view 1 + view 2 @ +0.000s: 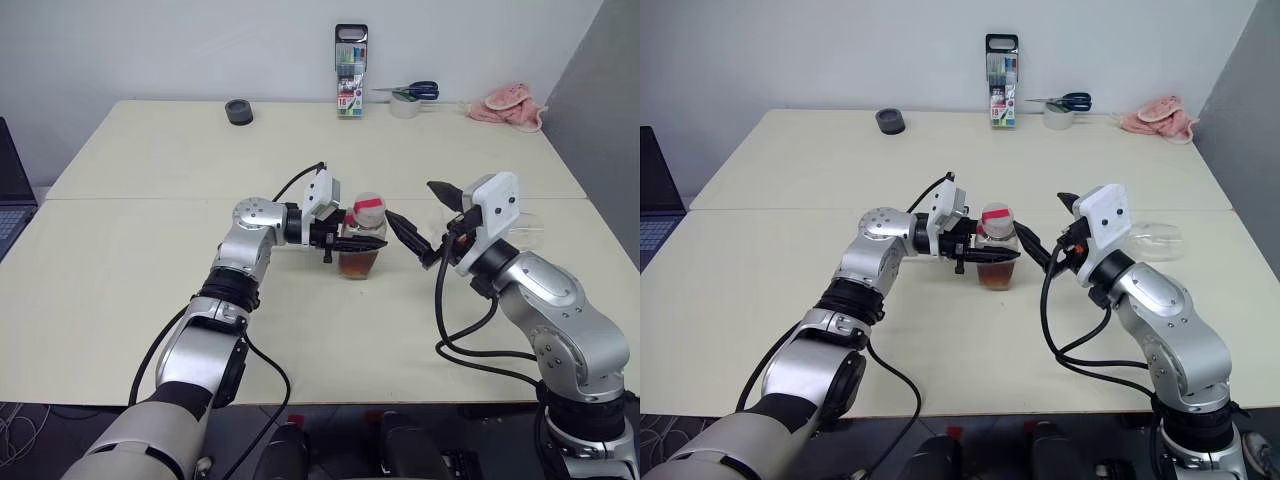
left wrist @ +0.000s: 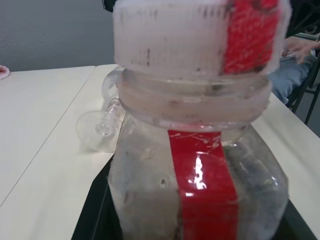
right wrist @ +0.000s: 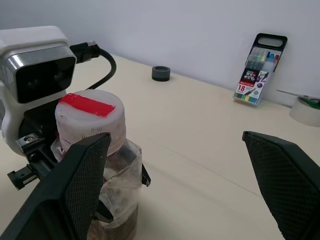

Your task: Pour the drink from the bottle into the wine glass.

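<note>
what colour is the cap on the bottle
The cap is white with a red strip across it, clearest in the right wrist view.

I read "18" on marker case (image 3: 259, 70) label, far beyond my right pincer (image 3: 192, 187); nothing else legible.

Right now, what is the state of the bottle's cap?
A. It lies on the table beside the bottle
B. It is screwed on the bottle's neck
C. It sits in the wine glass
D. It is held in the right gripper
B: the white-and-red cap sits on top of the bottle, which the left gripper holds, while the right gripper stands open beside it.
</note>
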Tool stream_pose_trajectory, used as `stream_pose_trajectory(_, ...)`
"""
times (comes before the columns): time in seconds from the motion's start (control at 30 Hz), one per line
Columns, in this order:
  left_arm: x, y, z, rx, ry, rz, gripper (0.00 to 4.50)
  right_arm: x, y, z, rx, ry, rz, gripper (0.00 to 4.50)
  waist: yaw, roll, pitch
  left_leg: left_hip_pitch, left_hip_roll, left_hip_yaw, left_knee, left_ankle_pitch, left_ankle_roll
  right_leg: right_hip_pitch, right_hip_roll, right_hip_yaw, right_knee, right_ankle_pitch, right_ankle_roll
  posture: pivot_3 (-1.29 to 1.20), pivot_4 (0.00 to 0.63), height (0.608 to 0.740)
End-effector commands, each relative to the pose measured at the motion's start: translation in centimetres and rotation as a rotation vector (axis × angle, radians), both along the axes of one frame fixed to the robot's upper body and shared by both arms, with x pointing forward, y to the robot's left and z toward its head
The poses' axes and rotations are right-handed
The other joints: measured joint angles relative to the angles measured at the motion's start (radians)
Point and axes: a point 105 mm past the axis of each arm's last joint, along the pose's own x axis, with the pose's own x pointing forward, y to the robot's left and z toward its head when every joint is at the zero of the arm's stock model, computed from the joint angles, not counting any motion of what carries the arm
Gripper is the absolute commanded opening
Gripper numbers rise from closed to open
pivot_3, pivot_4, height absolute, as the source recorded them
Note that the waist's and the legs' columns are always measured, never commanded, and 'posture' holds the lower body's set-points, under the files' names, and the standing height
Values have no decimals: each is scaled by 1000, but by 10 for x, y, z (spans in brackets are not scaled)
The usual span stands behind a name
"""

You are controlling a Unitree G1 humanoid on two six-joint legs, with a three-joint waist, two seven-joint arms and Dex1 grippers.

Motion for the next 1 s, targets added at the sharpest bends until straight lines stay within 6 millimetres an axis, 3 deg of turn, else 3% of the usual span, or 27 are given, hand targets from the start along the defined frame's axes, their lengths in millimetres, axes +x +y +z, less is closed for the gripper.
stream_pose_trajectory(0.03,-2,-3,13,-38,-50,-14,1653,-11,7,13,3,-54,47,4500,0,0,0,0,0,0,0,0,0,0,0,0,0,0,0,0,150,740)
stream_pose_trajectory(0.7,-1,-2,15,-54,-42,0,1653,-7,-16,12,-70,-38,26,4500,0,0,0,0,0,0,0,-1,2,0,0,0,0,0,0,0,150,740)
stream_pose_trajectory(1.0,-1,-1,21,-75,-30,6,1653,-19,-12,9,-96,17,159,4500,0,0,0,0,0,0,0,-1,2,0,0,0,0,0,0,0,150,740)
